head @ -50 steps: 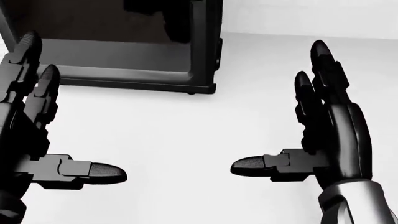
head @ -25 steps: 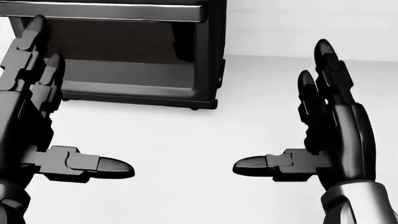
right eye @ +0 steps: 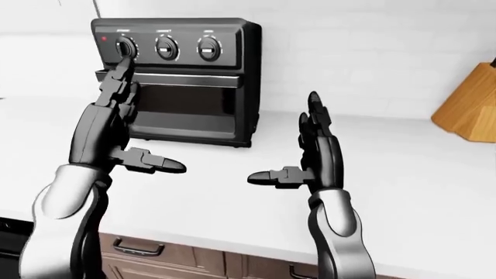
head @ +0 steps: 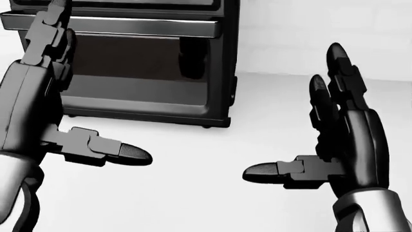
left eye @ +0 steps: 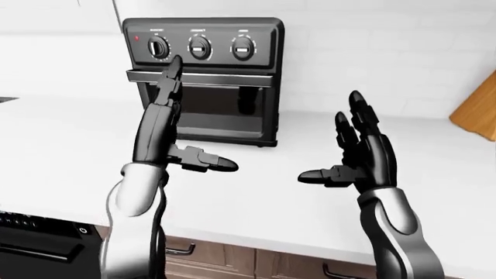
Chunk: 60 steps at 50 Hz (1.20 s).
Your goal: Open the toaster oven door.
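Now the whole head view has tipped upward over the last second: the toaster oven (left eye: pixel 203 81), which only showed its lower door a moment ago, sits lower in that picture and its handle bar has come into sight, so the camera has lifted rather than the oven moved. It stands on the white counter (left eye: pixel 70 139) against the tiled wall, in the upper left of both eye views, door (left eye: pixel 213 107) shut flat with the handle (left eye: pixel 225 78) running across just under the three knobs (left eye: pixel 200 47). A wooden knife block (right eye: pixel 469 110) sits well apart at the far right. The left hand (left eye: pixel 159 125) has risen with the view; its fingers are spread wide and straight, holding nothing, and its fingertips (left eye: pixel 172 65) now reach past the handle, up to the left-most knob, though I cannot tell whether they touch it or hang just short. The right hand (left eye: pixel 360 154) has barely shifted, also wide and empty, poised over the counter to the right of the oven and apart from it. To my eye the reach is nearly done and the left hand is the one lined up; it would next need to hook over the bar and draw it down and outward.
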Tool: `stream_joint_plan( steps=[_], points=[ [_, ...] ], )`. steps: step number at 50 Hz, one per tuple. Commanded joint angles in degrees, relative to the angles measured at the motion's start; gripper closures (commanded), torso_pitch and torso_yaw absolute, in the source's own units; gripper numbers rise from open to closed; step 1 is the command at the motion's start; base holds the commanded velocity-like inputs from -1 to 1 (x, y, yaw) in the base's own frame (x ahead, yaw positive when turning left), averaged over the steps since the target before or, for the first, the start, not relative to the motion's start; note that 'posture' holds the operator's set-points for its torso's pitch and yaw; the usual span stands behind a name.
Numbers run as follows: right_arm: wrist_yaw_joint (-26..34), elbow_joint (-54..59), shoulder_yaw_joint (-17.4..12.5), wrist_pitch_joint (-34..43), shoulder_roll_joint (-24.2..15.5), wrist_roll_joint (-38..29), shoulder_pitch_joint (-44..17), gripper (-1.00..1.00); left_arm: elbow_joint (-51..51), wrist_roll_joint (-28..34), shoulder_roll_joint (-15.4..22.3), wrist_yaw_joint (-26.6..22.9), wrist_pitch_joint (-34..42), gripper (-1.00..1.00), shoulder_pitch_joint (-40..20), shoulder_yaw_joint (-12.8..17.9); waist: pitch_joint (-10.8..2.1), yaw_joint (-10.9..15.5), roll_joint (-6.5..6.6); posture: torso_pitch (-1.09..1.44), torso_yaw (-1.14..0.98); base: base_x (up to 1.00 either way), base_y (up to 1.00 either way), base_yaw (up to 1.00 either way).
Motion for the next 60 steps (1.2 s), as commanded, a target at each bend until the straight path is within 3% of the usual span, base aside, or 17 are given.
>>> stream_joint_plan(
  steps=[1, 11, 14, 15, 19, 27, 33, 43, 60],
  points=[
    [-0.02, -1.57, -0.04, -1.74, -0.18, -0.03, -1.28, -1.00, 1.06, 4.58, 0.88, -0.08, -5.09, -1.00, -1.78, -0.13, -0.20, -0.02, 0.01, -0.46, 0.00, 0.00, 0.00, 0.00],
    [0.05, -1.64, -0.43, -1.17, -0.39, 0.27, -1.78, -1.00, 11.81, 26.75, -0.25, -1.60, -20.75, -1.00, -4.92, -2.40, -0.39, -0.30, -0.33, -0.46, 0.00, 0.00, 0.00, 0.00],
    [-0.06, -2.33, -0.55, -0.68, -0.37, 0.71, -1.64, -1.00, 13.22, 30.15, -1.43, -1.79, -23.82, -1.00, -6.04, -2.31, -0.40, -0.39, -0.50, -0.46, 0.00, 0.00, 0.00, 0.00],
    [-0.01, -2.16, -0.65, -0.94, -0.42, 0.73, -1.53, -1.00, 15.81, 34.27, -0.77, -0.80, -27.68, -1.00, -6.51, -4.23, -0.40, -0.39, -0.55, -0.46, 0.00, 0.00, 0.00, 0.00],
    [-0.02, -1.85, -0.68, -1.44, -0.41, 0.81, -1.19, -1.00, 20.35, 39.47, -2.13, -0.15, -34.47, -1.00, -6.97, -3.79, -0.42, -0.49, -0.68, -0.46, 0.00, 0.00, 0.00, 0.00],
    [-0.12, -1.24, -0.87, -2.22, -0.44, 1.06, -1.00, -1.00, 30.67, 42.78, -1.54, -0.59, -40.68, -1.00, -9.47, -2.68, -0.41, -0.74, -0.58, -0.46, 0.00, 0.00, 0.00, 0.00],
    [-0.13, -0.67, -0.87, -2.63, -0.46, 1.09, -1.05, -1.00, 40.76, 45.13, 0.00, 3.38, -45.17, -1.00, -12.63, -2.37, -0.44, -0.82, -0.54, -0.46, 0.00, 0.00, 0.00, 0.00],
    [-0.04, 0.63, -0.97, -3.66, -0.54, 1.17, -1.23, -1.00, 49.23, 47.09, 0.61, 5.95, -47.44, -1.00, -16.52, -2.48, -0.40, -1.00, -0.57, -0.46, 0.00, 0.00, 0.00, 0.00],
    [-0.23, -1.18, -1.31, -2.14, -0.61, 1.66, -0.79, -1.00, 72.36, 50.80, 1.65, 13.67, -50.58, -1.00, -27.57, -3.58, -0.46, -1.28, -0.66, -0.46, 0.00, 0.00, 0.00, 0.00]
  ],
)
